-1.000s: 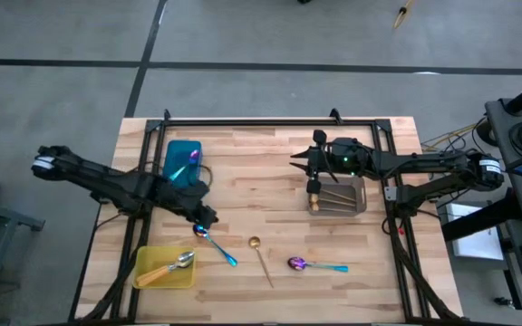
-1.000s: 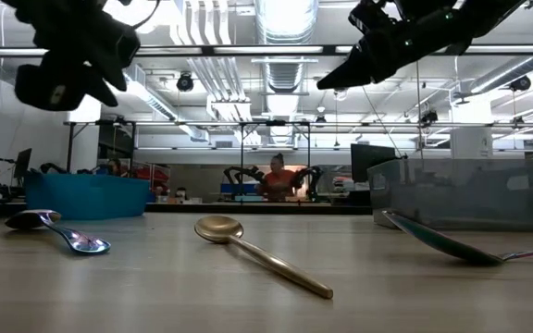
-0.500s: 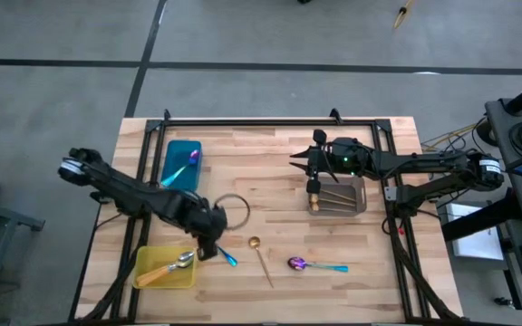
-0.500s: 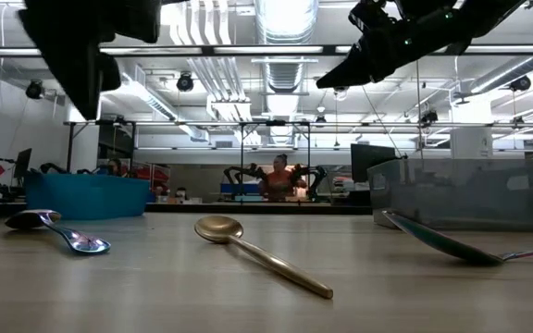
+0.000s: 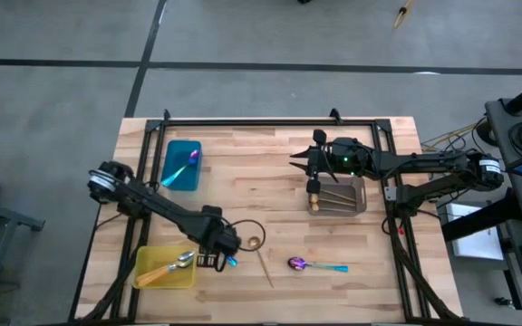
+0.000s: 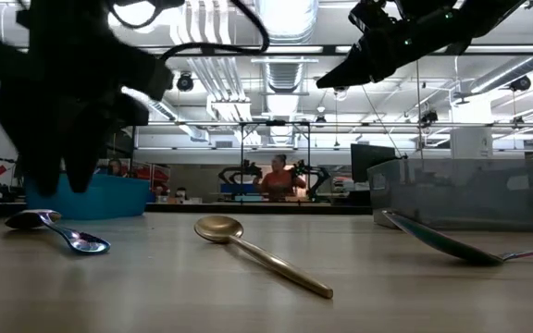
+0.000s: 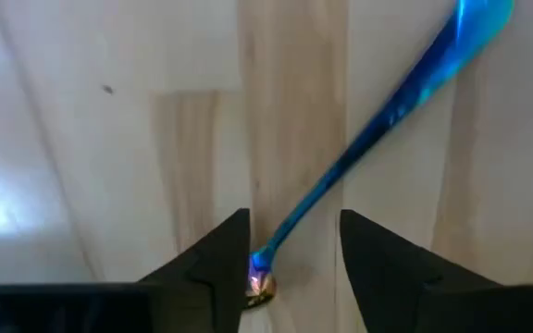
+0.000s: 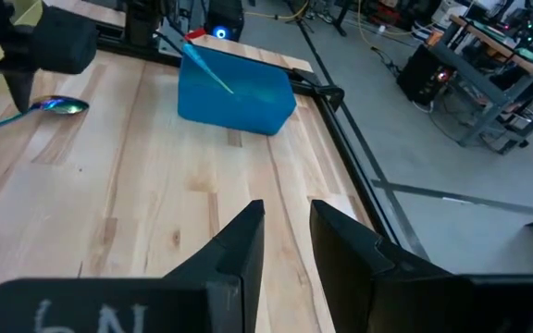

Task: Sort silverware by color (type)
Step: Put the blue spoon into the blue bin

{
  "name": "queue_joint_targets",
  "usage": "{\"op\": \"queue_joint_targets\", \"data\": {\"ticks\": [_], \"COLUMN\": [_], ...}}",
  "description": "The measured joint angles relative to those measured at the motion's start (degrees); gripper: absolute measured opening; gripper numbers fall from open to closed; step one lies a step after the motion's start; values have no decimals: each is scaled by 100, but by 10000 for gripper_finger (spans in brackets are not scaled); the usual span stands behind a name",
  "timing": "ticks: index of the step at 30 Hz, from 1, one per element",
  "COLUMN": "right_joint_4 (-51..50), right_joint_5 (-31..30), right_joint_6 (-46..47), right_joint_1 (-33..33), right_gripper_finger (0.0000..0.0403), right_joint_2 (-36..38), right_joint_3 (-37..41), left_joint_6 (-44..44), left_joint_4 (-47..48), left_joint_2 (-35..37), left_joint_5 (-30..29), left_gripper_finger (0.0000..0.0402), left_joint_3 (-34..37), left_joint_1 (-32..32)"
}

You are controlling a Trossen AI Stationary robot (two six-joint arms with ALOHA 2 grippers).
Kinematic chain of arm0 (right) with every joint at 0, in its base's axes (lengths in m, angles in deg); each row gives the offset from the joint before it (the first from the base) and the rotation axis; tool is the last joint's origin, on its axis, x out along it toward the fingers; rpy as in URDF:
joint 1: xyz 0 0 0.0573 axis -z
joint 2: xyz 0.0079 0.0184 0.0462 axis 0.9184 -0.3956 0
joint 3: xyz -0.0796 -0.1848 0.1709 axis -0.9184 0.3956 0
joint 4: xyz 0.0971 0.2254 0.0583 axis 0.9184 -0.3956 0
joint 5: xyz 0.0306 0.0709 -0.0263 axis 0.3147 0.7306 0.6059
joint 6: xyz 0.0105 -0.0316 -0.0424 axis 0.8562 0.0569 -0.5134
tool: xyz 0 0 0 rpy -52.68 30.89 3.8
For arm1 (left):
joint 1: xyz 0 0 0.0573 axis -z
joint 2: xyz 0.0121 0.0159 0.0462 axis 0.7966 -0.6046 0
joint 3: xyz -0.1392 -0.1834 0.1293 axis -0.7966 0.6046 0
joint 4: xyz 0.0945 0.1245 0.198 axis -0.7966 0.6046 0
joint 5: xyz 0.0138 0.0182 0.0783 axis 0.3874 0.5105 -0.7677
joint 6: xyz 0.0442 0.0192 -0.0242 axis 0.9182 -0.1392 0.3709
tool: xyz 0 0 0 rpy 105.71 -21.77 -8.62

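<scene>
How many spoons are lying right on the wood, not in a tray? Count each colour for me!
Blue-handled spoons: 2, the second one at the left gripper
Gold spoons: 1
Total: 3
</scene>
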Motion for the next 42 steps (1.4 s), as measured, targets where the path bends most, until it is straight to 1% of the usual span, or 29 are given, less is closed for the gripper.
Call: {"op": "queue_joint_targets", "data": {"ticks": [4,8,14,21,25,28,32,34,36,38,40,42], "right_joint_4": [0,0,0,5,10,15,16,16,16,15,16,31], "right_joint_5": [0,0,0,0,-2,0,0,-1,-1,0,0,-2], "right_joint_6": [-9,-25,-28,-19,-23,-28,-85,-87,-85,-85,-83,-73], "right_joint_1": [0,0,0,0,0,0,0,0,0,0,0,0], "right_gripper_finger": [82,82,82,82,82,82,82,82,82,82,82,82], "right_joint_2": [1,1,1,1,1,1,1,1,1,1,1,1], "right_joint_3": [0,0,0,0,0,0,0,0,0,0,0,0], "left_joint_6": [218,310,301,590,806,908,939,935,940,942,955,972], "left_joint_4": [61,30,-40,-324,-392,-417,-433,-431,-425,-390,-313,-231], "left_joint_2": [-230,-323,-529,-673,-660,-649,-638,-620,-614,-592,-551,-431], "left_joint_5": [12,-8,-19,-32,-37,-41,-16,-46,-159,-411,-871,-1528], "left_gripper_finger": [169,175,163,145,120,83,18,9,10,5,4,3], "left_joint_3": [37,35,43,130,177,183,187,193,197,204,222,225], "left_joint_1": [118,142,142,152,153,152,134,122,120,120,106,97]}}
